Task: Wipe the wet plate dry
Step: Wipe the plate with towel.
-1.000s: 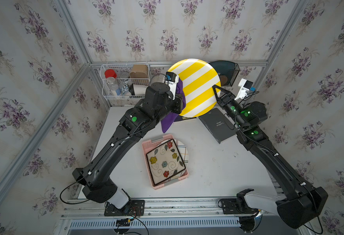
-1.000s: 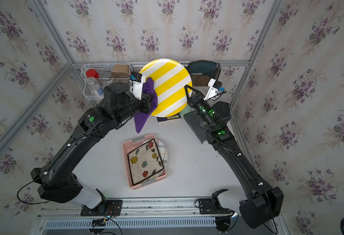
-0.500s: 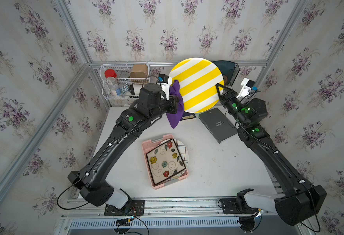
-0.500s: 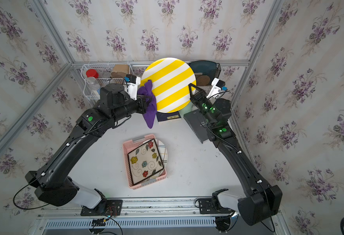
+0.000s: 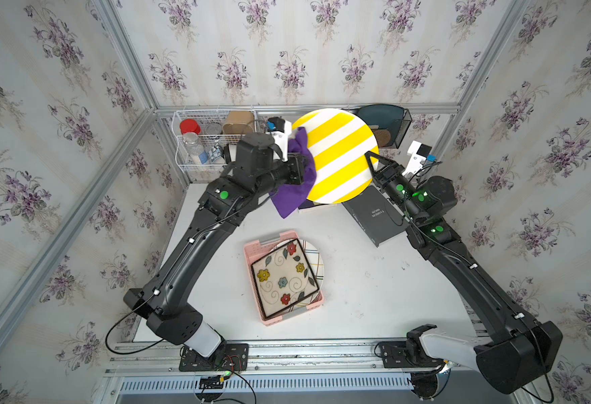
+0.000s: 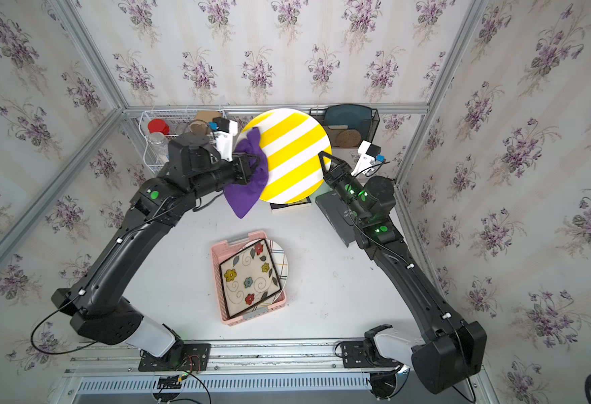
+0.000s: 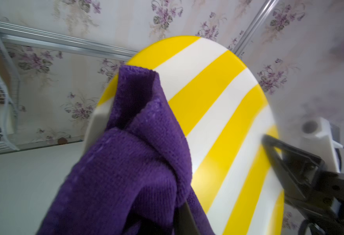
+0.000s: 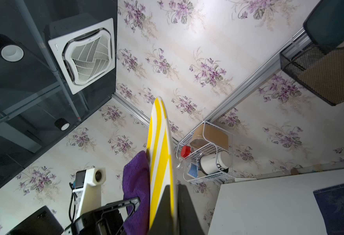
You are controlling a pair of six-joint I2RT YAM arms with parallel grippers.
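- The table (image 5: 357,297) sits well below the action. Both arms are raised over its far end, so the work takes place in the air.
- The right arm (image 5: 462,266) and the left arm (image 5: 196,245) rise from opposite sides and meet at the plate.
- The yellow-and-white striped plate (image 5: 339,154) is held aloft above the back of the table, tilted so that its face shows in both top views. The right jaws are clenched on its rim, one finger on each face, as the right wrist view shows.
- The purple cloth (image 5: 294,189) is bunched in the left jaws, which are clamped tight on it. It lies against the striped face near the rim opposite the right jaws' grip, with a loose tail hanging below.
- The step in hand, as I judge it, is wiping the face. Most of the stripes lie bare of the cloth.
- The next move calls for drawing the cloth across the face toward the right jaws with even pressure. The right jaws must hold firm so the plate neither pivots nor slips.
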